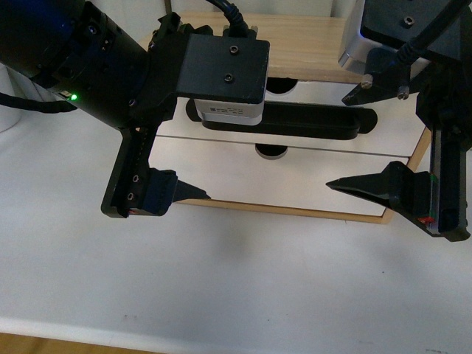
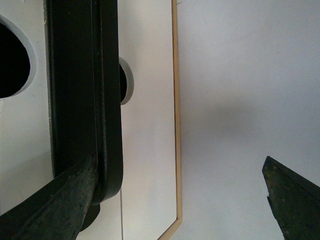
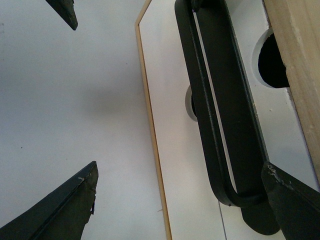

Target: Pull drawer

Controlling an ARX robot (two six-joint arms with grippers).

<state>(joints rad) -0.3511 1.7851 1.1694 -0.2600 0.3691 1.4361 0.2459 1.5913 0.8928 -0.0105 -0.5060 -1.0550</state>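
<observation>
The drawer (image 1: pixel 391 125) is the upper white front of a small wooden cabinet, with a wide black bar handle (image 1: pixel 310 122) and a semicircular notch (image 1: pixel 280 85) in its upper edge. My left gripper (image 1: pixel 200 155) is open in front of the handle's left end, its lower finger (image 1: pixel 184 193) level with the cabinet's bottom edge. My right gripper (image 1: pixel 338 141) is open at the handle's right end. In the left wrist view one finger (image 2: pixel 55 205) overlaps the handle (image 2: pixel 85 90). In the right wrist view a finger (image 3: pixel 295 200) sits by the handle's (image 3: pixel 220 100) rounded end.
Below the drawer is a plain white drawer front (image 1: pixel 295 181) without a handle, with its own notch (image 1: pixel 271 151). The cabinet stands on a white table (image 1: pixel 221 280) whose front edge runs along the bottom of the front view. The cabinet's wooden top (image 1: pixel 310 44) lies behind.
</observation>
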